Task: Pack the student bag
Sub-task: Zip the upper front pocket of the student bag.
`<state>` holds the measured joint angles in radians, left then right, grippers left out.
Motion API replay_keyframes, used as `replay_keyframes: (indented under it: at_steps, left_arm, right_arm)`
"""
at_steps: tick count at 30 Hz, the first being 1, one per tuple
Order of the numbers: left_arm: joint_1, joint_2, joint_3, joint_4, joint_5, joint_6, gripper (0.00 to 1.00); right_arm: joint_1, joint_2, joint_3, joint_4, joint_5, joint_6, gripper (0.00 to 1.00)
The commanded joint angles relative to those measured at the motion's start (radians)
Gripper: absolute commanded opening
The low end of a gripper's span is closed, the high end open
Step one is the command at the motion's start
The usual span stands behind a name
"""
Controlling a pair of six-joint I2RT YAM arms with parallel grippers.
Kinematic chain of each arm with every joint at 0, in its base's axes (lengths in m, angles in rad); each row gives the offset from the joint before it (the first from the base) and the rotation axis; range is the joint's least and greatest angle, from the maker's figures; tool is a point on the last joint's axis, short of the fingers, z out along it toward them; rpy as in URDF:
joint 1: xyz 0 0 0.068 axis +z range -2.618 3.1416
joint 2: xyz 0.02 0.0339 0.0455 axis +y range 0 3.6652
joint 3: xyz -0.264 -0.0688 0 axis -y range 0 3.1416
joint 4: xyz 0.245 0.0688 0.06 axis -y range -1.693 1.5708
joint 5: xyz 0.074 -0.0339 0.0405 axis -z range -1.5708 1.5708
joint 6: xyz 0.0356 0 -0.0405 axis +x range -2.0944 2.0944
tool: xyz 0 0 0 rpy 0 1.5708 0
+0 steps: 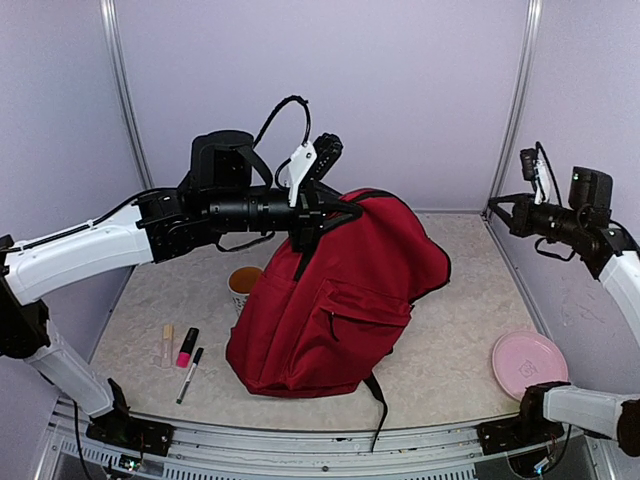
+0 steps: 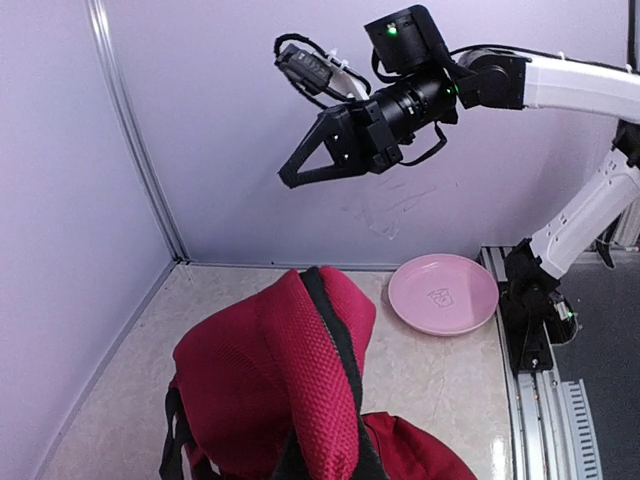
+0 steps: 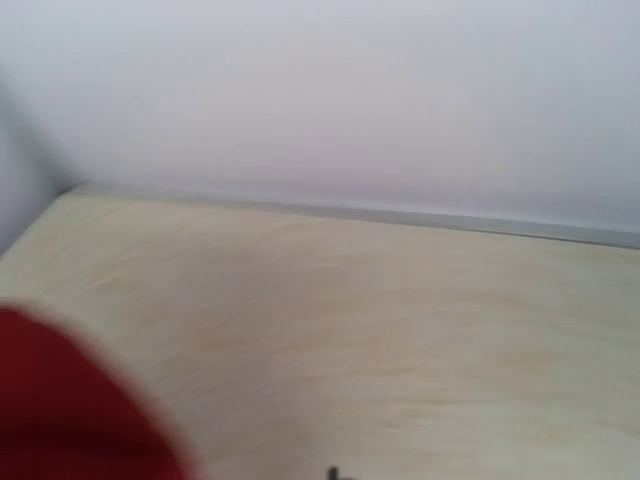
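Top external view puts the student bag mid-frame, standing on the table. Its top is hoisted by your left gripper, which is pinching the black top strap. Hold that lift level, I'd judge, so the bag neither sags nor tips onto the cup just beside its left flank. Your right gripper, upper middle of the left wrist view, hangs empty with fingers pressed together, well apart from the bag; spread it before reaching. The pink plate lies lower right. The highlighter and pen lie lower left, likely the cargo.
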<state>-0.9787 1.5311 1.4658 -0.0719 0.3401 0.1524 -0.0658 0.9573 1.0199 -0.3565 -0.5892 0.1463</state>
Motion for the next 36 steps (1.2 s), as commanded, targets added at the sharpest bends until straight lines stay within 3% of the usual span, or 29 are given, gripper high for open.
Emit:
replay_keyframes:
  at_steps: [1,5,14,21,23,25,27,29,31,36]
  left_arm:
    - [-0.011,-0.122,-0.061,0.101,0.107,0.291,0.00]
    - [-0.002,-0.195,-0.128,0.047,0.320,0.438,0.00]
    - [0.003,-0.256,-0.202,-0.056,0.399,0.574,0.00]
    - [0.005,-0.277,-0.254,-0.063,0.356,0.576,0.00]
    - [0.005,-0.272,-0.254,-0.063,0.345,0.575,0.00]
    - [0.005,-0.267,-0.255,-0.064,0.337,0.574,0.00]
    - [0.005,-0.263,-0.254,-0.064,0.336,0.572,0.00]
    - [0.003,-0.261,-0.253,-0.062,0.334,0.569,0.00]
    - [0.003,-0.261,-0.254,-0.059,0.325,0.568,0.00]
    - [0.005,-0.264,-0.261,-0.068,0.299,0.570,0.00]
  right_arm:
    - [0.201,-0.042,-0.081,0.000,-0.148,-0.063,0.01]
    - [0.377,-0.084,-0.157,0.068,-0.258,-0.073,0.08]
    - [0.400,-0.099,-0.193,0.140,-0.411,-0.009,0.42]
    - [0.537,-0.051,-0.190,0.169,-0.466,-0.005,0.64]
    - [0.589,-0.037,-0.202,0.204,-0.470,0.013,0.76]
    - [0.648,-0.017,-0.208,0.234,-0.471,0.028,0.95]
    - [0.706,0.009,-0.199,0.228,-0.463,0.007,1.00]
    - [0.748,0.030,-0.190,0.208,-0.435,-0.019,0.99]
    - [0.766,0.053,-0.175,0.183,-0.390,-0.040,0.86]
    - [0.767,0.041,-0.134,0.199,-0.293,-0.045,0.06]
